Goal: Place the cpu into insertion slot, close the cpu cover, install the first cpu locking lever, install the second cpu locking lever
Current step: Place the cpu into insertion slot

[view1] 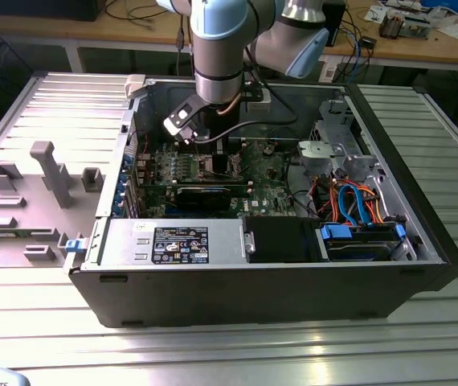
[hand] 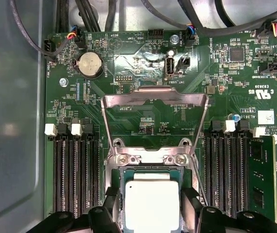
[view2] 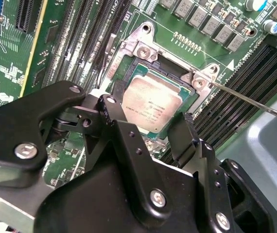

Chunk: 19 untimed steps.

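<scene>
Cpu (hand: 151, 194), a dull silver square, sits in the socket (view2: 165, 73) on the green board (hand: 226, 73), with the black hand (view2: 147, 120) open just above it. Beside it the cpu cover (hand: 153, 98), a thin grey metal frame, stands flipped open.

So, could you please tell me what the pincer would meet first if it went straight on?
Most likely the cpu at the socket: the pincer points straight down at it, though the gap between is unclear.

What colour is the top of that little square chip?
The chip is dull silver-grey; second wrist view shows it best.
</scene>
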### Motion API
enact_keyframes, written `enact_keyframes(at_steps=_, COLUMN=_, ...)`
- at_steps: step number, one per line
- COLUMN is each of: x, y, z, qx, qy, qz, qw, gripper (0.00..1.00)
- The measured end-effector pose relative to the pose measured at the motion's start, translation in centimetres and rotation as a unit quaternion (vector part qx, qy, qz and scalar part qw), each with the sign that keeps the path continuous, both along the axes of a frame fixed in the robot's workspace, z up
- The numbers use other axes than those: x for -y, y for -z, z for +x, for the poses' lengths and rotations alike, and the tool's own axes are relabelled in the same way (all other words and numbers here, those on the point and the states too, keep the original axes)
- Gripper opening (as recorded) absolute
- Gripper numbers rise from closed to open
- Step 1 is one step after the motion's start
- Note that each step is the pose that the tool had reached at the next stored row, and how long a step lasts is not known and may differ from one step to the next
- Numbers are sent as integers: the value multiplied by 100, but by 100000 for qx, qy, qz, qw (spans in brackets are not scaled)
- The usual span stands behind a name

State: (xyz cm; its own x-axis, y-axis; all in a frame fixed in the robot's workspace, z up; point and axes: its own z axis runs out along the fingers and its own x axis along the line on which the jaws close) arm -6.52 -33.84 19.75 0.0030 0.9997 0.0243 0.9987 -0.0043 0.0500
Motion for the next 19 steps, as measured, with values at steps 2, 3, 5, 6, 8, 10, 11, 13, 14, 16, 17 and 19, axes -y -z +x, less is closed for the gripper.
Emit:
enact_keyframes(at_steps=2, x=0, y=-26, z=0, qx=2, qy=0, qz=-3, qw=100000, gripper=61)
enact_keyframes(at_steps=3, x=0, y=-48, z=0, qx=1, qy=2, qz=-6, qw=100000, gripper=61)
enact_keyframes(at_steps=5, x=0, y=-97, z=0, qx=0, qy=2, qz=-11, qw=100000, gripper=61)
enact_keyframes(at_steps=6, x=0, y=-105, z=0, qx=1, qy=0, qz=-7, qw=100000, gripper=61)
enact_keyframes(at_steps=8, x=0, y=-123, z=0, qx=-16, qy=-1, qz=-7, qw=100000, gripper=61)
enact_keyframes(at_steps=10, x=0, y=-148, z=0, qx=-57, qy=0, qz=-5, qw=100000, gripper=61)
enact_keyframes(at_steps=11, x=0, y=-166, z=0, qx=-109, qy=-1, qz=-5, qw=100000, gripper=61)
enact_keyframes(at_steps=13, x=0, y=-183, z=0, qx=-164, qy=2, qz=-6, qw=100000, gripper=60)
enact_keyframes(at_steps=14, x=-1, y=-188, z=0, qx=-184, qy=0, qz=4, qw=100000, gripper=47)
enact_keyframes(at_steps=16, x=-1, y=-188, z=0, qx=-182, qy=-2, qz=7, qw=100000, gripper=41)
enact_keyframes(at_steps=17, x=0, y=-190, z=0, qx=-192, qy=-1, qz=-5, qw=100000, gripper=35)
enact_keyframes(at_steps=19, x=0, y=-190, z=0, qx=-189, qy=1, qz=-3, qw=100000, gripper=23)
